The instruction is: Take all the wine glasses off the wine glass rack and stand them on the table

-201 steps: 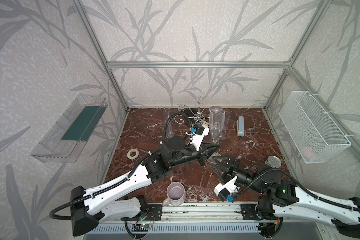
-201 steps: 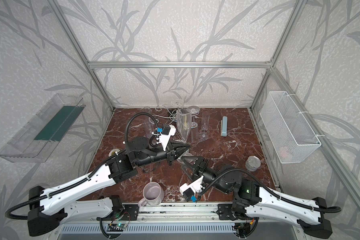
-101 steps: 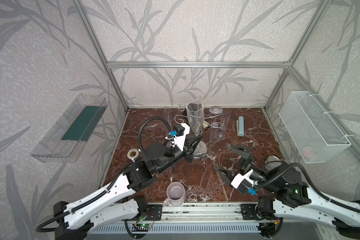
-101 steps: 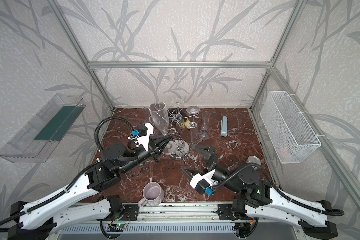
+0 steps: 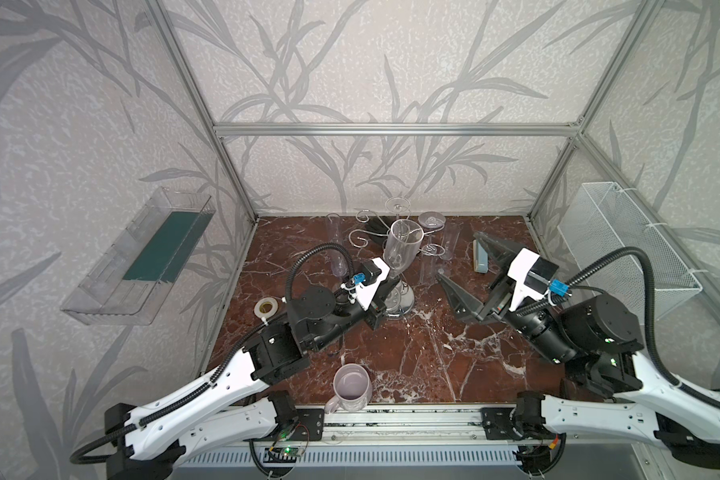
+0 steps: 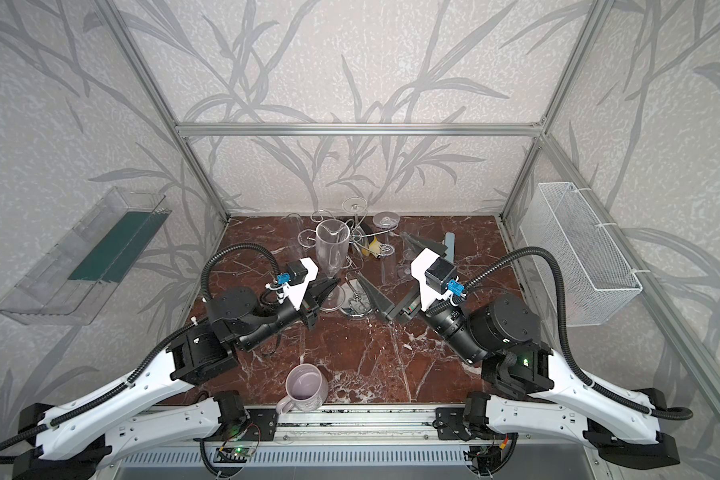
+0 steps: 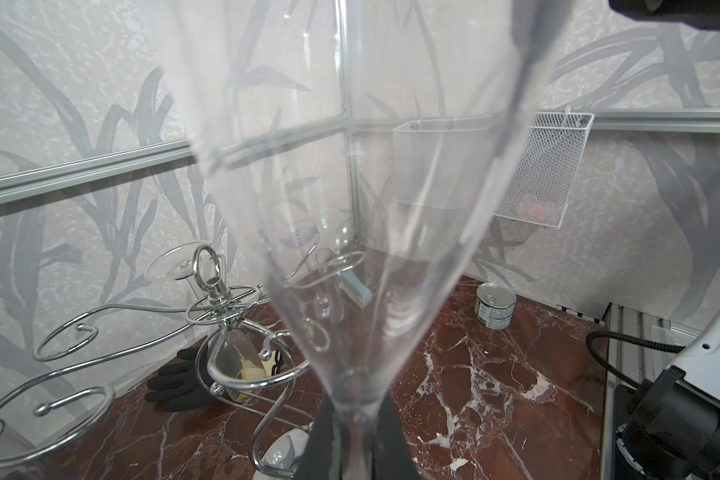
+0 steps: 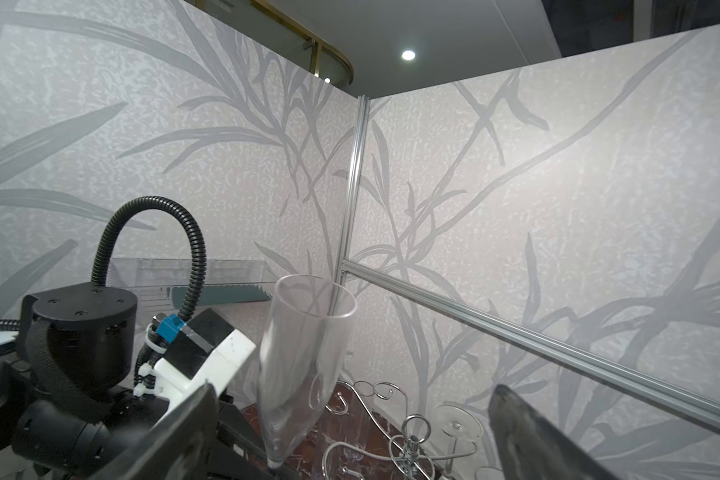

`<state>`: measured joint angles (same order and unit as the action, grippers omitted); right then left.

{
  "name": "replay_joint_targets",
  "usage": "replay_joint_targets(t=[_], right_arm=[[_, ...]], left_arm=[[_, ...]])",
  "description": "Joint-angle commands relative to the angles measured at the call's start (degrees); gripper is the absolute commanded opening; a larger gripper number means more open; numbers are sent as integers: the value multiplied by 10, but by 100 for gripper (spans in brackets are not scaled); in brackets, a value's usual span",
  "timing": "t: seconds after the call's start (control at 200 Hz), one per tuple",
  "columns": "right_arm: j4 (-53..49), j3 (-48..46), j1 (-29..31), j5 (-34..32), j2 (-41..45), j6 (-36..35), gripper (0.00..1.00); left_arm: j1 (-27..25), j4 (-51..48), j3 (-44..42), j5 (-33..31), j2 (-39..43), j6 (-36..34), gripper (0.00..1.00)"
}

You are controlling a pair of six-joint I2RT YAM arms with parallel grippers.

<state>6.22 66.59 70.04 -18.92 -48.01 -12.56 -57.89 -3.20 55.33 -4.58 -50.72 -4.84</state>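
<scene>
- Marble-patterned table (image 5: pixel 433 353) inside leaf-papered walls; wine glass rack (image 6: pixel 356 309) upright toward the back of it.
- Locate the wine glass (image 5: pixel 402 245): upright, bowl up, free of the rack's scroll arms, close beside the rack on its near side.
- Foot of the glass hidden behind the gripper; glass held well clear of the table.
- Check the left gripper (image 7: pixel 358 451): closed narrow on the stem just under the bowl, same hold as one second ago.
- Check the right gripper (image 5: pixel 458 255): jaws spread to full width, empty, well apart from the glass.
- Compare with one second ago: both grippers then close together at mid-table beneath the glass, right jaws only partly spread. Since then: opened fully and drawn back to the right; glass shifted leftward with the left gripper.
- Read as a finished hand-over: sole support now from the left gripper.
- Treat removal from the rack as done in substance; next step, most likely, the right gripper taking the glass from the left one.
- Keep the bowl clear of the scroll arms and of the other glasses (image 5: pixel 431 219) hanging there.
</scene>
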Motion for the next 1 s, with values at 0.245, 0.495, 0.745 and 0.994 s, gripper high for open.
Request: replay_joint_targets(t=[0.245,0.495,0.745,0.994], right_arm=[[-25,36,-74,106,-41,191,99],[-7,37,-110,190,-68,269,95],[-17,50,-109,211,-98,278,90],[-17,51,-109,210,-102,270,78]], left_arm=[[-27,-13,26,-26,2,-55,0],[-44,-13,25,-44,-4,-71,0],[-50,-16,28,-48,-14,-76,0],[-54,-20,24,-54,-15,-76,0]])
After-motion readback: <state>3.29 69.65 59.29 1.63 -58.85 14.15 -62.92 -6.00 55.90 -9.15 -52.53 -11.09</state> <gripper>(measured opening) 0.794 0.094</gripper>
